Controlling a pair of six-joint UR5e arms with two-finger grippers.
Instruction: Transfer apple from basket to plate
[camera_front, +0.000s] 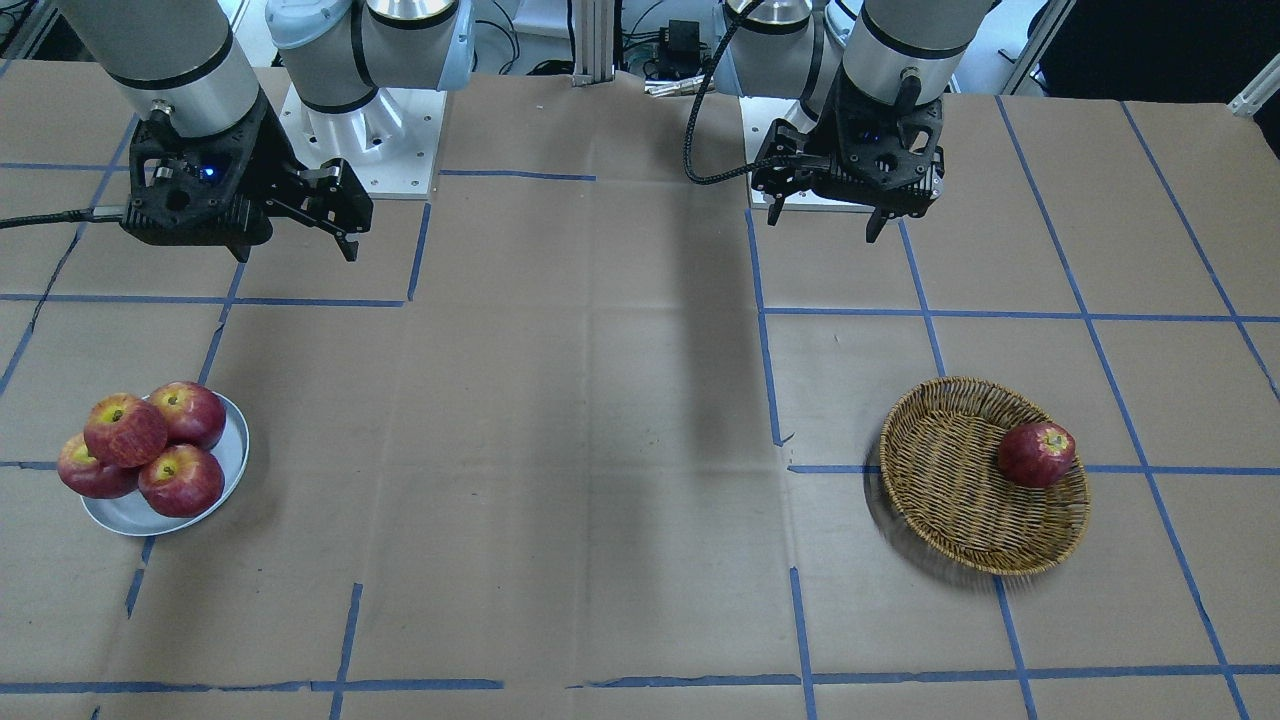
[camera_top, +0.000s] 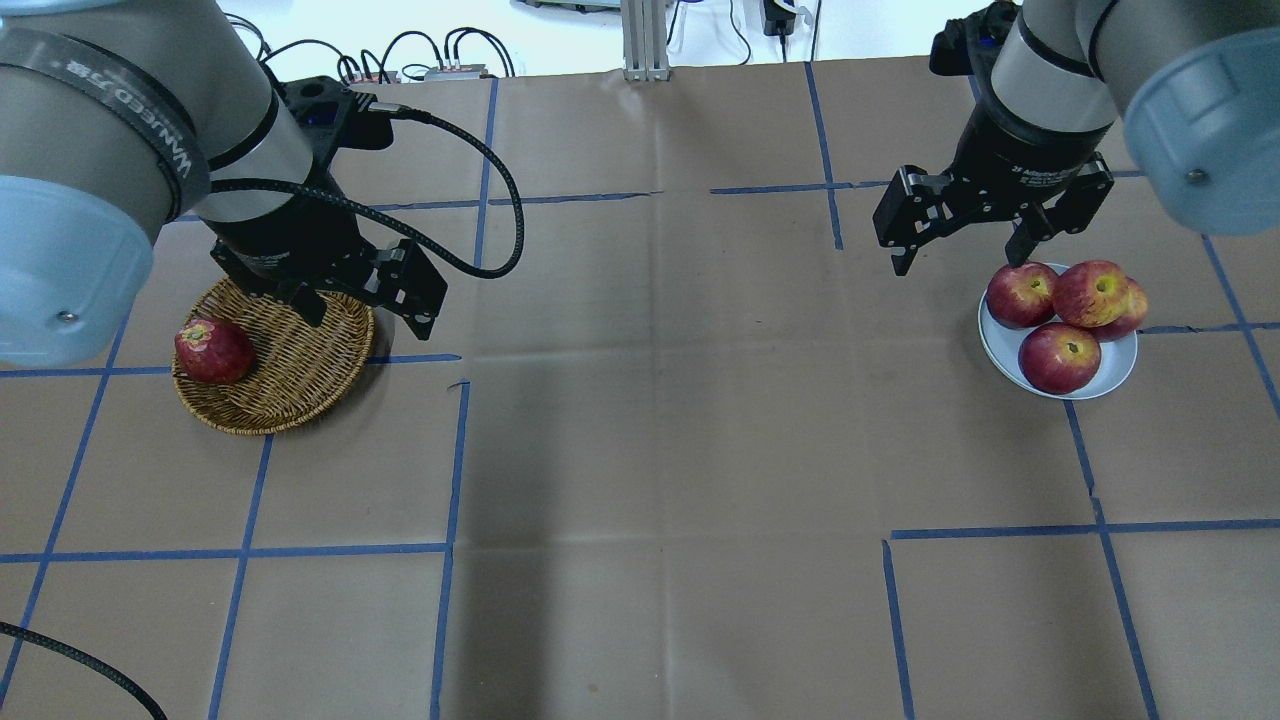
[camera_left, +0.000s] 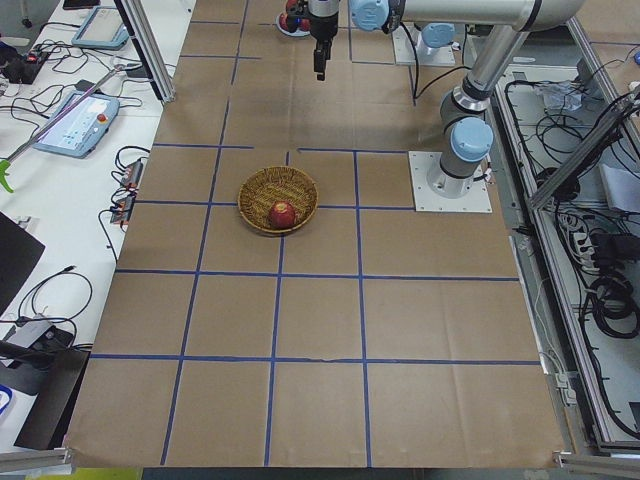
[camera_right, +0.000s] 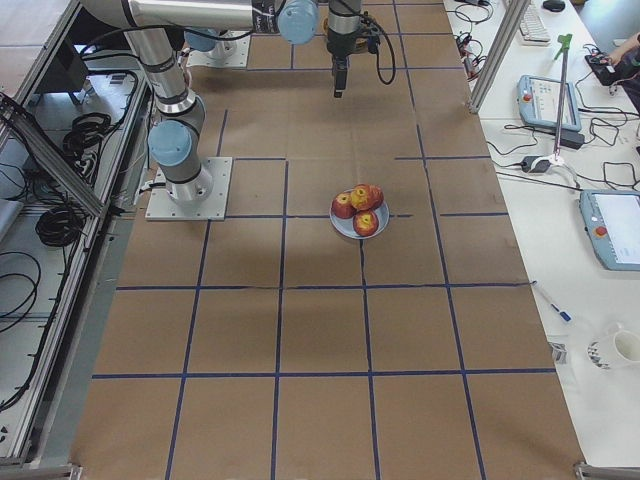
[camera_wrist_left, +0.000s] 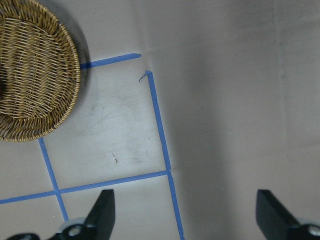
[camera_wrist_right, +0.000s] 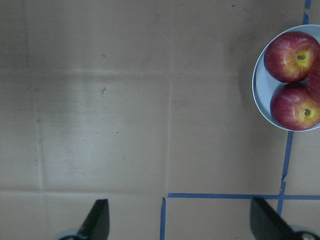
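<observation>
The paler, streaky apple (camera_top: 1090, 292) with a yellow stem patch lies on top of three darker red apples on the silver plate (camera_top: 1120, 372), at the right of the overhead view; it also shows in the front view (camera_front: 125, 428). The wicker basket (camera_top: 300, 380) at the left holds one dark red apple (camera_top: 213, 350). My left gripper (camera_top: 370, 320) hangs open and empty well inward of the basket. My right gripper (camera_top: 958, 260) hangs open and empty, just inward of the plate.
Brown paper with a blue tape grid covers the table (camera_top: 650, 450). The arm bases (camera_front: 360, 130) stand at the robot's side. Operator desks with pendants (camera_right: 545, 100) line the far edge. A black cable (camera_top: 480, 180) loops from the left wrist.
</observation>
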